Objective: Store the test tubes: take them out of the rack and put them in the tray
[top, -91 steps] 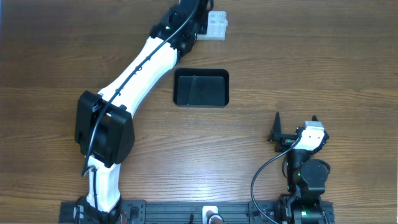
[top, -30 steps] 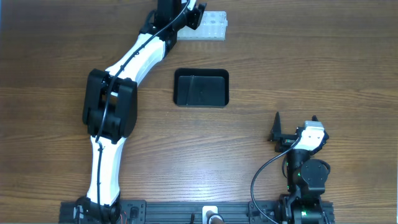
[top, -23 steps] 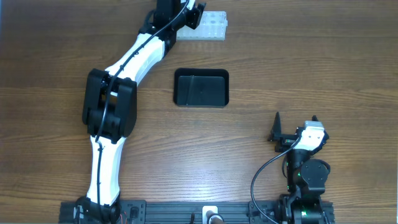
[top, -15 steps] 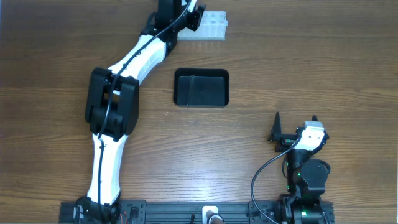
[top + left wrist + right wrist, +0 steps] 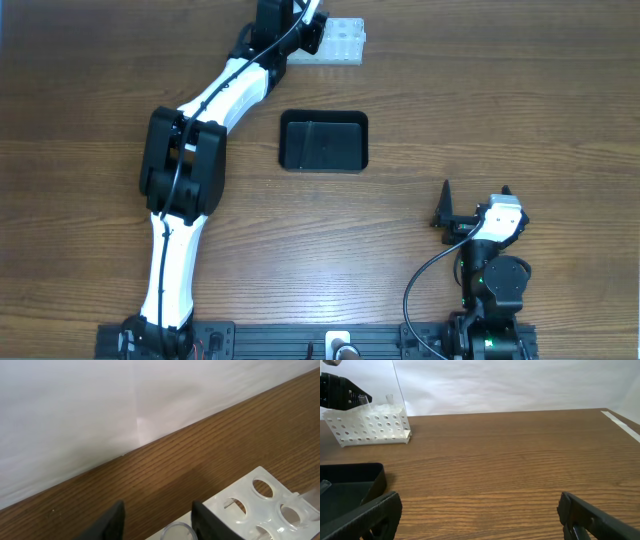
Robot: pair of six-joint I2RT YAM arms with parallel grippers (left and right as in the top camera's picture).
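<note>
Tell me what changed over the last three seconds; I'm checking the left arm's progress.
The left arm's elbow moved up the top view, and its gripper came down to the left end of the rack, where its open fingers straddle a tube. Nothing was visibly gripped or released. The rack, tray and right gripper stayed put.

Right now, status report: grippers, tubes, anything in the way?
Left gripper open around a clear tube in the white perforated rack. Right gripper open, away from both. Nothing between rack and black rectangular tray.
</note>
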